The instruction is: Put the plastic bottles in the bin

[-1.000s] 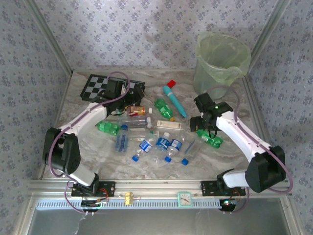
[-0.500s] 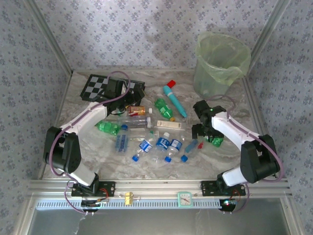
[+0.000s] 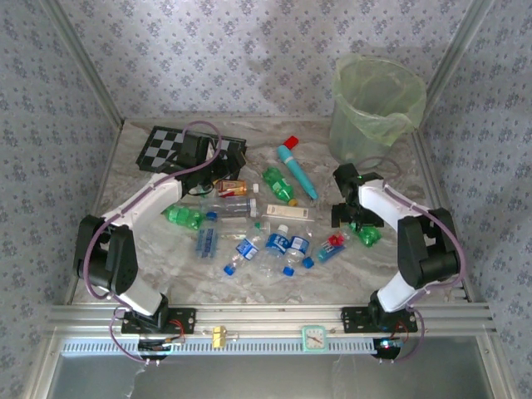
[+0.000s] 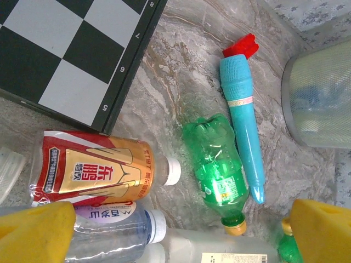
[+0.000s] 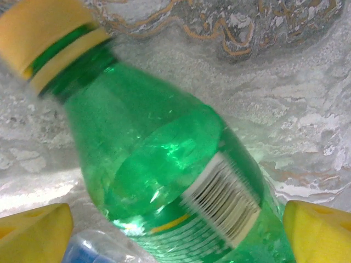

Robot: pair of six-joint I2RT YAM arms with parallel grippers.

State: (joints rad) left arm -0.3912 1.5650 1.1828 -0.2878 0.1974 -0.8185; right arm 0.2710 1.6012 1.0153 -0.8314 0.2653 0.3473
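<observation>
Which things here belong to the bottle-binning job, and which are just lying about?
Job:
- bin
- green bottles
- blue-label bottles
- orange-label bottle
- clear white-capped bottles

Lying about:
- chessboard
- teal tube with a red cap
- small clock on the front rail

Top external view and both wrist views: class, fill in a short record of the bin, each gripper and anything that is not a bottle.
bin: upright, far right of the table
right gripper: open, straddling a lying green bottle
left gripper: open, beside the orange-label bottle
not bottles: teal tube with red cap, chessboard
</observation>
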